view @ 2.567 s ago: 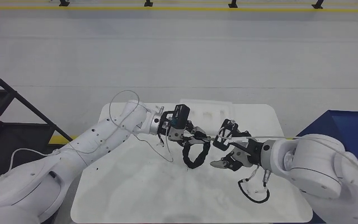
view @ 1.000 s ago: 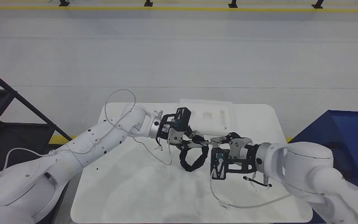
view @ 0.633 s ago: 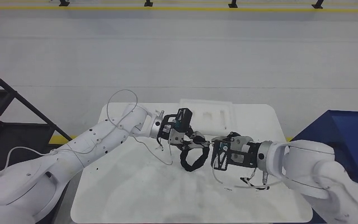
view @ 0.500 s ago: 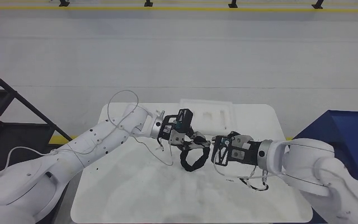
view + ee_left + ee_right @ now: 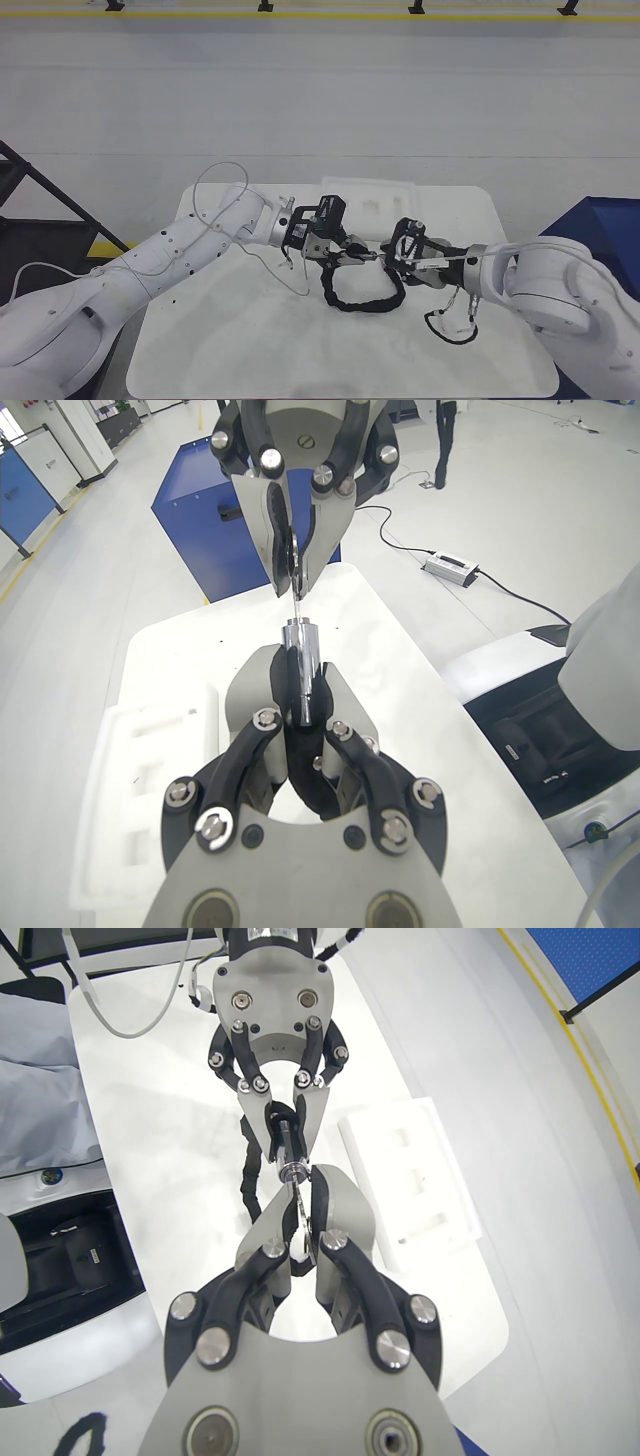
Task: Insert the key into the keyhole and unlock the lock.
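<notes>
My left gripper point(image 5: 350, 253) is shut on the silver lock cylinder point(image 5: 302, 670) of a black cable lock, held above the middle of the white table point(image 5: 250, 340). The black cable point(image 5: 365, 300) hangs in a loop under both grippers. Facing it from the right, my right gripper point(image 5: 390, 257) is shut on the flat metal key point(image 5: 302, 1213). The key's tip point(image 5: 297, 602) meets the keyhole end of the cylinder point(image 5: 289, 1170). In the right wrist view my right gripper point(image 5: 302, 1180) nearly touches my left gripper point(image 5: 290, 1155). How deep the key sits is hidden.
A white foam tray point(image 5: 385, 205) with cut-out pockets lies at the table's far edge, behind the grippers. A blue bin point(image 5: 600, 225) stands off the table's right side. The near half of the table is bare.
My right gripper came down a little, turned and closed on the key at the keyhole. The cable loop has spread toward the right. The left arm barely moved.
</notes>
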